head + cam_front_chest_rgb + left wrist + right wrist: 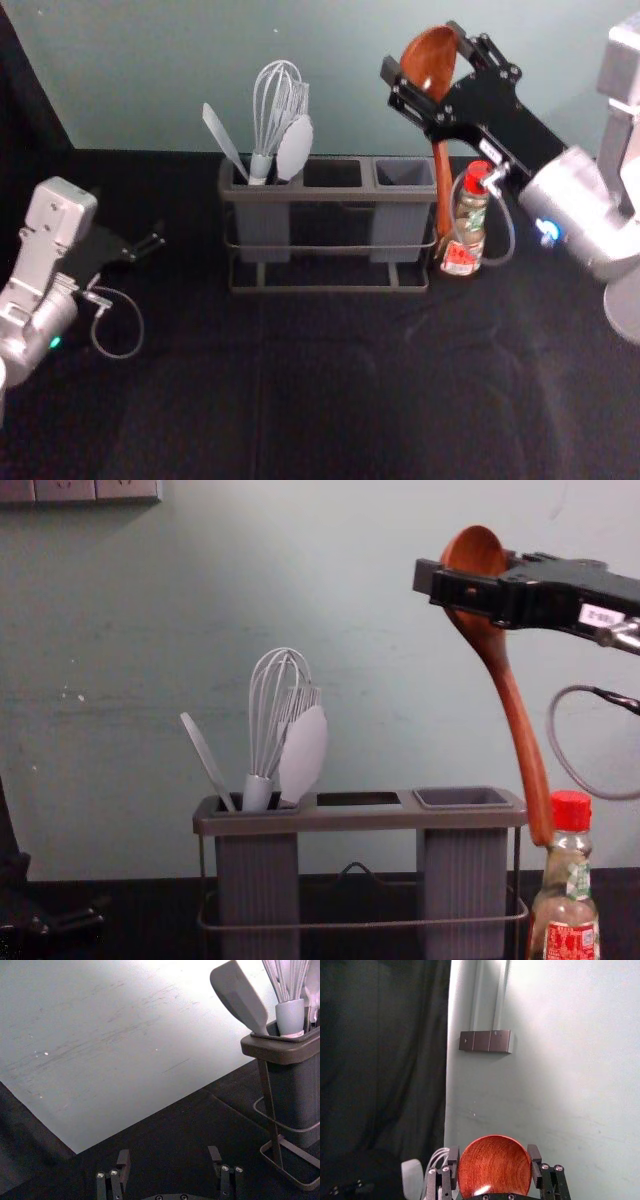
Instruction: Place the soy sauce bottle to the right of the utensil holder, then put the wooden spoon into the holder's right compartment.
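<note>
A black-covered surface (260, 400) carries the utensil holder (330, 195), with a whisk and pale utensils (303, 752) in its left compartment. The right tool (428, 72), above and to the right of the holder's right compartment, is clamped on the wooden spoon (515, 705) at its bowl; the handle slants down outside the holder, its end near the bottle's cap. The left tool (150, 243) is low, left of the holder, its jaws apart. The soy sauce bottle (467, 225) stands upright just right of the holder.
</note>
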